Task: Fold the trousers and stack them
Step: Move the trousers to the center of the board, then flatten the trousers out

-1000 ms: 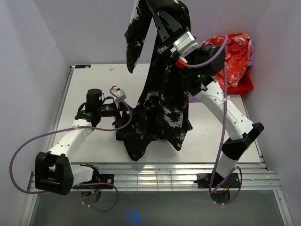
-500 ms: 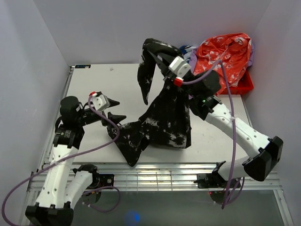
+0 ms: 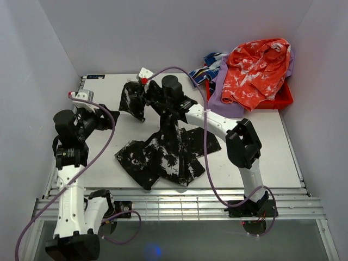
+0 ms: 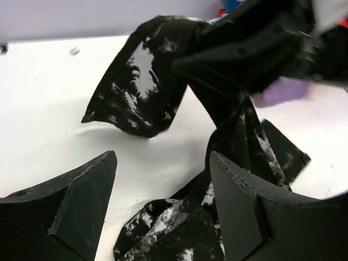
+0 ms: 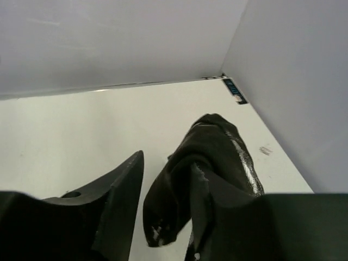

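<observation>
**Trousers mostly down on the desk now, right arm swung way over**

Big change from a second ago. Back then the right arm had the trousers (image 3: 163, 155) hoisted way up, hanging like a curtain over the middle of the desk (image 3: 255, 147). Now that arm is stretched low toward the back-left corner. Most of the black splattered fabric lies in a rumpled spread at front-middle, and one end is still lifted off the surface at the right pincer (image 3: 137, 93).

On the right wrist cam the fingers sit a little apart with a fold of cloth between them. The fold rests against one finger, and I honestly can't tell if it's pinched or just draped. The flap hangs clear of the desk with its shadow underneath.

The left pincer (image 3: 106, 117) was right at the cloth's left edge a second ago. It has pulled back toward the left wall, spread wide with nothing in it, well apart from the fabric.

The desk is plain white, boxed in by pale lilac-grey walls (image 3: 163, 32). At the back right an orange-red garment (image 3: 253, 62) is heaped on a red bin (image 3: 277, 100), with a blue-white cloth (image 3: 209, 60) just beside it.
</observation>
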`<action>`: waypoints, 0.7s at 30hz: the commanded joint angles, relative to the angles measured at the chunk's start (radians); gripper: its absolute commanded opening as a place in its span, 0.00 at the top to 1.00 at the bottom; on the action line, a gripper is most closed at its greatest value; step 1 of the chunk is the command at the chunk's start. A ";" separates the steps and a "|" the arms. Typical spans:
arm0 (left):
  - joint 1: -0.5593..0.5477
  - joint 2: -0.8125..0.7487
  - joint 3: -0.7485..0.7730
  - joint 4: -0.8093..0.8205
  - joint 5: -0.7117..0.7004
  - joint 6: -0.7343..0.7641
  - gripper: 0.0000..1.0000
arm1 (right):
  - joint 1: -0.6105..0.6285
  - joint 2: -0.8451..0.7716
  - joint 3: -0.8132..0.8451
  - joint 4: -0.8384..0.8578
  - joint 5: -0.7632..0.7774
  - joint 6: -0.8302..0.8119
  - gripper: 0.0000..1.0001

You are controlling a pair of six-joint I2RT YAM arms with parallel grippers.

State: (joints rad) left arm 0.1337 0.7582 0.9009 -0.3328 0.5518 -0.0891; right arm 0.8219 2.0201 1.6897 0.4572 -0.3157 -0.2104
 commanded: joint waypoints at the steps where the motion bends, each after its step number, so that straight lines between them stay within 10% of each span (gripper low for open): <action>1: 0.052 0.108 0.056 -0.003 -0.104 -0.132 0.20 | 0.034 0.021 0.241 -0.194 -0.173 0.106 0.54; 5: 0.089 0.220 0.124 -0.055 0.051 -0.040 0.17 | -0.033 -0.007 0.403 -0.535 -0.265 0.163 0.30; 13: 0.072 0.403 0.361 -0.457 0.462 0.477 0.13 | -0.407 -0.392 -0.015 -0.889 -0.516 0.139 0.25; 21: -0.776 0.552 0.424 -0.630 -0.055 0.721 0.13 | -0.578 -0.442 -0.320 -1.193 -0.249 -0.161 0.40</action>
State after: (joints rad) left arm -0.4877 1.2743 1.2953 -0.8093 0.6567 0.5007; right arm 0.2295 1.5204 1.4525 -0.5404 -0.6670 -0.2367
